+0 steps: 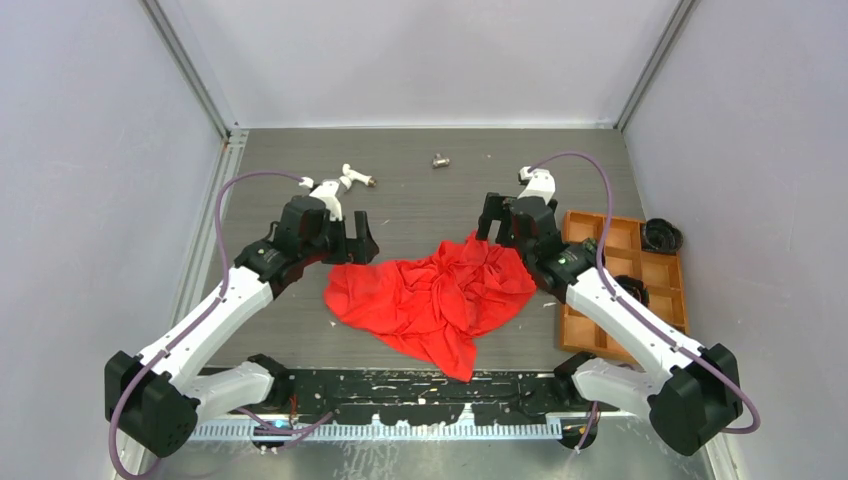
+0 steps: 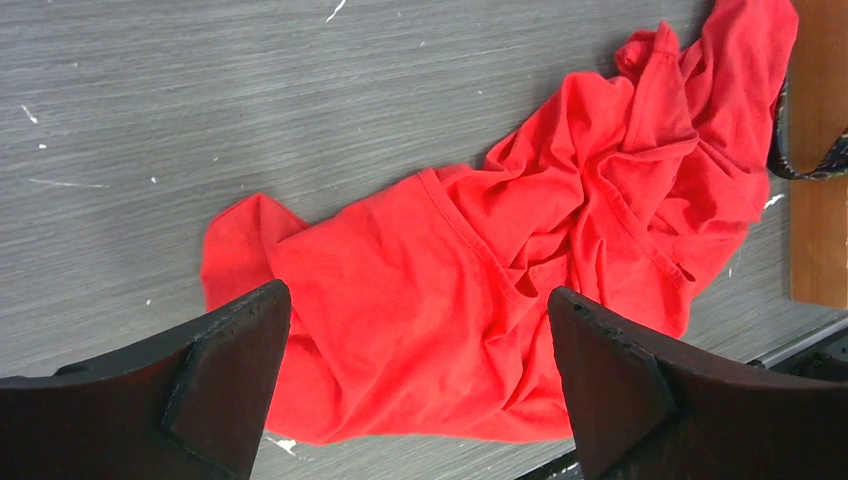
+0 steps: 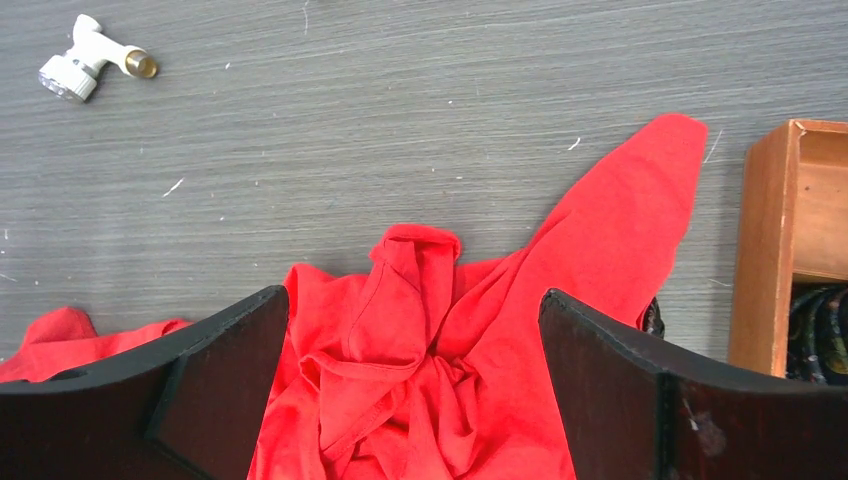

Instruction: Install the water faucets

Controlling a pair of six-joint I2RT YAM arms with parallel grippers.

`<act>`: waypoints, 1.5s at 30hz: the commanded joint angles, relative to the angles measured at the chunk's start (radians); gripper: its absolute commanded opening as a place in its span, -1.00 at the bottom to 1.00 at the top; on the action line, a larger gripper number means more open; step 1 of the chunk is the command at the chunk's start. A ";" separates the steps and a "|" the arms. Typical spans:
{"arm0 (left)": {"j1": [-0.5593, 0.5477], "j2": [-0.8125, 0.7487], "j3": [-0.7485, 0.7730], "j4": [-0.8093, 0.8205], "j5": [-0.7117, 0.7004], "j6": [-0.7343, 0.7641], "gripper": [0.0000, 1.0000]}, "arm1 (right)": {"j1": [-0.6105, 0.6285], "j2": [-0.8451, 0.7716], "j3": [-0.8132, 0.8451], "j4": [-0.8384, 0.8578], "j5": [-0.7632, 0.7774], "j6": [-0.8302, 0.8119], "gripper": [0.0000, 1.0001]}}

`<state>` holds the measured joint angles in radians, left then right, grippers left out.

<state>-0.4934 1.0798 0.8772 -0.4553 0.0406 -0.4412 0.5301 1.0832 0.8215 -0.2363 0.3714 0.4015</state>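
The right gripper [image 3: 412,300] is seen with its two black fingers [image 3: 200,390] spread wide, and nothing is gripped between them. The gap between the fingers is filled by a crumpled red cloth [image 3: 420,380], bunched into folds there. One pointed corner is stretched out ahead of the right finger, and a small lobe is shown outside the left finger. A small white tap [image 3: 88,62] is laid on its side on the grey wood-grain table [image 3: 400,120], far ahead of the left finger and well apart from the cloth, its brassy tip turned rightward. Outside the right finger, an orange tray [image 3: 765,250] is cut off by the frame edge, and a black coiled part [image 3: 815,320] is lodged in one compartment.
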 commanded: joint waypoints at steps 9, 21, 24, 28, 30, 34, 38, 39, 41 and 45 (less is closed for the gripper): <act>0.002 -0.032 -0.019 0.110 -0.049 -0.028 0.98 | 0.005 0.006 -0.022 0.111 0.004 -0.016 1.00; -0.196 0.116 -0.034 0.107 -0.167 -0.091 0.99 | 0.008 0.036 -0.144 0.198 -0.145 0.083 1.00; -0.180 0.177 0.057 0.044 -0.186 -0.078 0.98 | 0.012 0.038 -0.143 0.183 -0.184 0.099 1.00; -0.054 0.390 0.265 -0.134 -0.127 -0.071 0.98 | 0.011 0.033 -0.124 0.159 -0.124 0.099 1.00; -0.015 0.471 0.364 -0.213 -0.131 -0.062 0.98 | 0.012 0.044 -0.101 0.150 -0.108 0.083 1.00; 0.052 0.638 0.576 -0.282 -0.100 -0.020 0.99 | 0.011 0.088 -0.055 0.112 -0.053 0.097 1.00; 0.127 0.824 0.774 -0.364 -0.074 -0.018 0.99 | 0.010 0.121 0.000 0.059 -0.028 0.127 1.00; 0.134 0.862 0.826 -0.395 -0.074 -0.011 0.99 | 0.011 0.124 0.011 0.047 -0.023 0.138 1.00; 0.135 0.930 0.919 -0.410 -0.072 0.009 0.99 | 0.011 0.132 0.020 0.042 -0.015 0.146 1.00; 0.136 0.984 1.008 -0.429 -0.048 0.023 0.99 | 0.010 0.168 0.065 0.013 0.032 0.128 1.00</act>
<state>-0.3515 2.0544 1.7954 -0.8139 -0.0444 -0.4553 0.5373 1.2243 0.8066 -0.2028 0.3298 0.5198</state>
